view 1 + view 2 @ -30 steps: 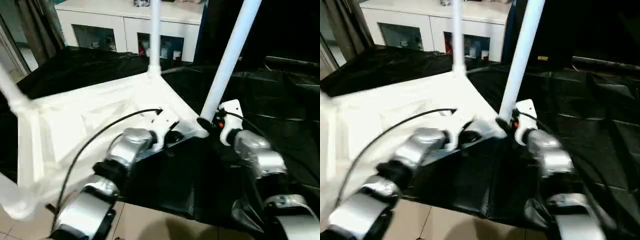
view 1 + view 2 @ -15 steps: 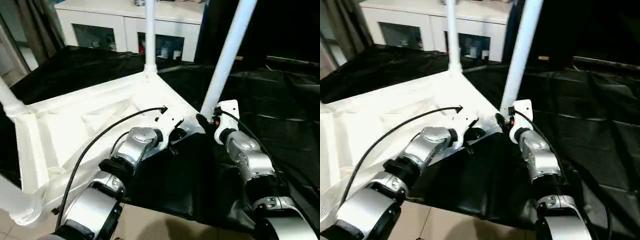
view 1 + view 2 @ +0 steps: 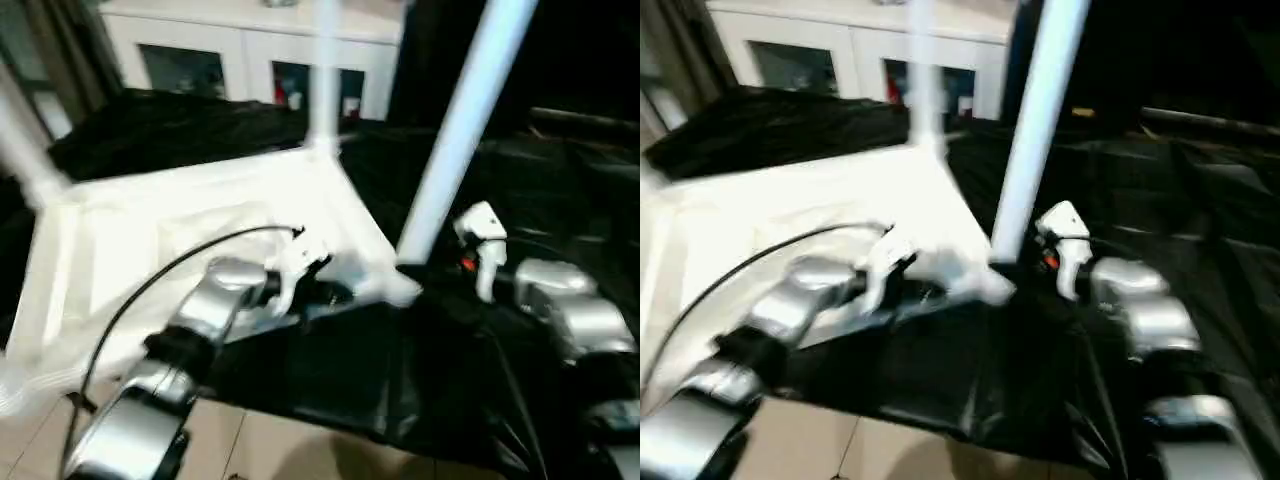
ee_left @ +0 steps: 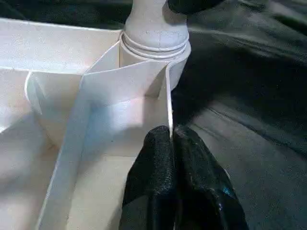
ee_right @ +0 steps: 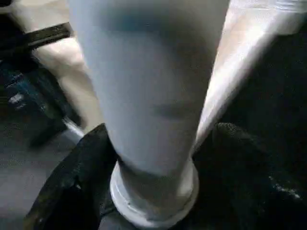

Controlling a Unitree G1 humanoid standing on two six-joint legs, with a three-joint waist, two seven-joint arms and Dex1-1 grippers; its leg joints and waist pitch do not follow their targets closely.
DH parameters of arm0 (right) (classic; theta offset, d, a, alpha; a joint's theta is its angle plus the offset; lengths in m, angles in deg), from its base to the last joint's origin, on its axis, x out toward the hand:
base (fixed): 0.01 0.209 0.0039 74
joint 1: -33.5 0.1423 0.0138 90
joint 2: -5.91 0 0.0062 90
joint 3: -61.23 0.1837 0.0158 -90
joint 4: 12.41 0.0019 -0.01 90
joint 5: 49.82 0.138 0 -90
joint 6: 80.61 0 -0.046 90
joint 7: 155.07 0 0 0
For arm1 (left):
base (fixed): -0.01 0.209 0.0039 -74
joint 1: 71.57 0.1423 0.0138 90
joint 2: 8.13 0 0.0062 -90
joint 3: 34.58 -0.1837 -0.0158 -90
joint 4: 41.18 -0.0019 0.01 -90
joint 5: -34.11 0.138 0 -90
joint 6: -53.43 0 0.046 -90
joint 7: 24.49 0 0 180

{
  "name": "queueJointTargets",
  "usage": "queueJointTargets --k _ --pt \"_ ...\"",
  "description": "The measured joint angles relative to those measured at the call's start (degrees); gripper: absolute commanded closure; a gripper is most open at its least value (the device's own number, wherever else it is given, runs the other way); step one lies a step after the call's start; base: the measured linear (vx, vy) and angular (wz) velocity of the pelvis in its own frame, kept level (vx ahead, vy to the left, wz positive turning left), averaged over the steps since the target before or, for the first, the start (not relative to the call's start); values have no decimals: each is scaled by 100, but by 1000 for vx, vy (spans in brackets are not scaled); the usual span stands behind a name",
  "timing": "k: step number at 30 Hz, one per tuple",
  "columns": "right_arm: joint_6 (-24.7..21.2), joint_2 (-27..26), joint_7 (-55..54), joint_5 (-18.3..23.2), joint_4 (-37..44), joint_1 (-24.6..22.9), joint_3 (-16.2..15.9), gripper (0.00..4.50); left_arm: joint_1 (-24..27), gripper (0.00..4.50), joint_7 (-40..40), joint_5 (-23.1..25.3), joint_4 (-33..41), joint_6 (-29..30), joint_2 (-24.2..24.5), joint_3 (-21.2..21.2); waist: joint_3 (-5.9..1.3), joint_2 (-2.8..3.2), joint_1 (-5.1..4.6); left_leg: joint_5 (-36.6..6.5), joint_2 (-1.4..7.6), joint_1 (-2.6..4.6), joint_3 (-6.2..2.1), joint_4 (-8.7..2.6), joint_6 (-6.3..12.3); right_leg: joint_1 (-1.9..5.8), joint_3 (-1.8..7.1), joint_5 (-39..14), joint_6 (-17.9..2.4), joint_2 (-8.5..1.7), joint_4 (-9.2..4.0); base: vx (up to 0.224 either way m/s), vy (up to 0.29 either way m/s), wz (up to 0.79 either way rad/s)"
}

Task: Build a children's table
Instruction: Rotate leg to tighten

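1. Lying upside down on a black sheet (image 3: 520, 200), the white tabletop (image 3: 180, 240) shows its ribbed underside to the head camera, with white legs standing up out of its corner sockets.
2. Nearest the robot's right arm, one leg (image 3: 455, 140) rises at a slant from the near right corner socket (image 4: 153, 45); a second leg (image 3: 323, 70) stands at the far corner, and a third leg (image 3: 25, 140) shows at the left edge.
3. Left hand (image 4: 171, 143): its two black fingers are pressed together on the thin upright rim (image 4: 169, 100) of the tabletop, just beside that near right socket.
4. Right hand (image 5: 153, 158): its black fingers (image 5: 72, 177) stand spread to either side of the slanted leg's base, with the leg between them; whether the pads touch the leg cannot be told.
5. From the head camera, the right hand's white housing (image 3: 480, 235) sits just to the right of the slanted leg's foot, and the left forearm (image 3: 205, 310) reaches across the near edge of the tabletop.
6. Behind the sheet stands a white cabinet (image 3: 250, 50) with glass doors; pale floor tiles (image 3: 300, 450) show at the near edge.
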Motion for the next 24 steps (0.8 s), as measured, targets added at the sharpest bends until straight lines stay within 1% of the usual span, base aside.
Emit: queueJointTargets --k 1,3,4,5,8,9,10,11,12,14,15,16,18,20,22,24 --pt "-46 49 198 34 41 -28 -89 118 44 450 183 -36 82 79 62 -29 0 0 25 -2 0 1 2 1 -4 2 0 0 0 -2 2 0 0 0" --pt "-136 85 383 78 93 -48 -162 118 52 450 323 -61 121 131 107 -69 1 -1 45 -16 -1 -1 3 2 -28 4 0 2 -2 -3 2 0 0 0" --pt "-168 138 477 95 143 -79 -205 133 61 450 369 -61 142 138 111 -78 1 -1 59 -16 0 0 5 1 -28 9 1 1 -2 -5 3 0 0 0" --pt "-193 159 528 96 153 -88 -223 133 68 450 375 -61 152 138 112 -79 1 -1 64 -16 0 0 5 1 -29 10 1 1 -2 -5 3 0 0 0" --pt "-326 178 679 103 199 -159 -249 164 89 450 389 -61 191 139 125 -83 1 -1 72 -16 0 -1 3 1 -29 10 1 2 -2 -5 6 0 0 0" --pt "-348 177 684 110 200 -172 -255 164 92 450 389 -60 191 140 125 -83 1 -1 71 -16 0 -1 3 1 -29 9 1 1 -2 -5 6 0 0 0" --pt "-367 177 678 111 200 -173 -254 185 101 450 382 -59 196 140 124 -83 0 -1 71 -16 0 -1 3 1 -29 9 2 1 -1 -5 6 0 0 0" --pt "-369 176 653 110 200 -175 -252 185 103 450 364 -57 196 141 119 -83 1 -1 72 -16 0 -1 2 1 -29 9 1 1 -1 -5 6 0 0 0" --pt "-369 171 616 108 200 -178 -248 199 103 450 339 -54 196 140 117 -83 0 -1 72 -16 0 -1 2 1 -29 9 1 1 -1 -5 5 0 0 0" --pt "-320 69 347 76 179 -180 -207 219 92 450 173 2 195 129 82 -71 0 -1 63 -16 -1 0 2 2 -29 11 2 1 -1 -5 5 0 0 0" --pt "-285 16 220 62 158 -180 -175 219 87 450 83 18 185 115 66 -64 0 -1 54 -16 -1 1 2 2 -29 12 2 1 -1 -5 6 0 0 0" --pt "-195 -84 -28 -3 84 -171 -118 232 47 450 -81 68 104 61 21 -53 0 -1 44 -16 -1 5 1 2 -30 16 2 1 -1 -5 6 0 0 0" --pt "-105 -287 -526 -85 -106 -81 -29 240 -93 450 -418 150 -108 1 -87 -21 0 -2 16 -15 -3 8 0 2 -31 19 2 4 -3 -5 6 0 0 0" --pt "-79 -545 -1184 -162 -332 41 105 246 -257 450 -854 246 -390 -74 -236 17 -1 -3 2 -14 -3 12 -4 2 -34 25 1 6 -5 -4 6 0 0 0" --pt "-94 -947 -2223 -276 -545 197 347 250 -504 450 -1571 397 -785 -165 -498 53 -1 -2 -8 -11 -5 14 -5 4 -38 25 2 -3 14 -4 5 0 0 0" --pt "-126 -1162 -2873 -298 -582 244 465 250 -579 450 -1963 463 -930 -222 -670 56 -1 -3 -20 -11 -5 15 -5 4 -39 26 2 -4 18 -4 4 0 0 0"
